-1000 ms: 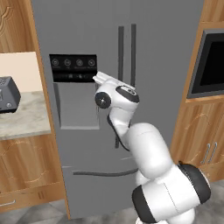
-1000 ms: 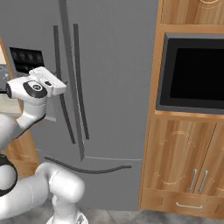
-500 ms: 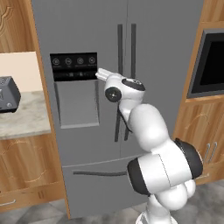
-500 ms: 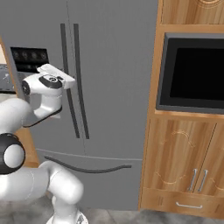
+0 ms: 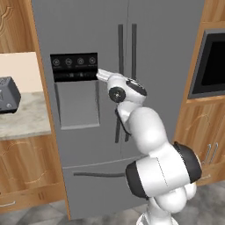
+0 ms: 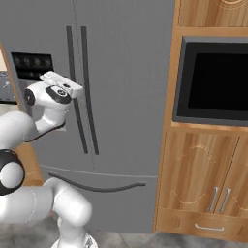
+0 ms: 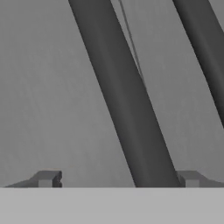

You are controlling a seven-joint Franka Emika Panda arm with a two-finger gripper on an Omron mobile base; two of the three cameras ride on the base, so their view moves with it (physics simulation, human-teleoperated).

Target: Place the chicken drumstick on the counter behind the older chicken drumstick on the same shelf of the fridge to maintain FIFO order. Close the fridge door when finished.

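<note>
The tall grey fridge (image 5: 88,30) stands shut, so its shelf is hidden behind the doors. My hand (image 5: 119,86) reaches up to the two vertical bar handles (image 5: 126,48) at the door seam. In the hand view my gripper (image 7: 118,179) is open, and a dark bar handle (image 7: 127,109) runs slanted between its fingertips (image 7: 46,178), close to the right one. A second bar crosses the upper right corner. The counter (image 5: 24,121) lies left of the fridge. The chicken drumstick is out of view.
A dark boxy appliance (image 5: 8,94) sits on the counter. A black dispenser panel (image 5: 74,68) is on the left door, and a wide drawer handle (image 6: 97,186) runs below. A built-in black oven (image 6: 213,77) and wooden cabinets (image 6: 203,179) stand to the right.
The arm has stretched forward and the hand has moved right and slightly up, toward the fridge handles. The left fridge door has swung shut from slightly ajar.
</note>
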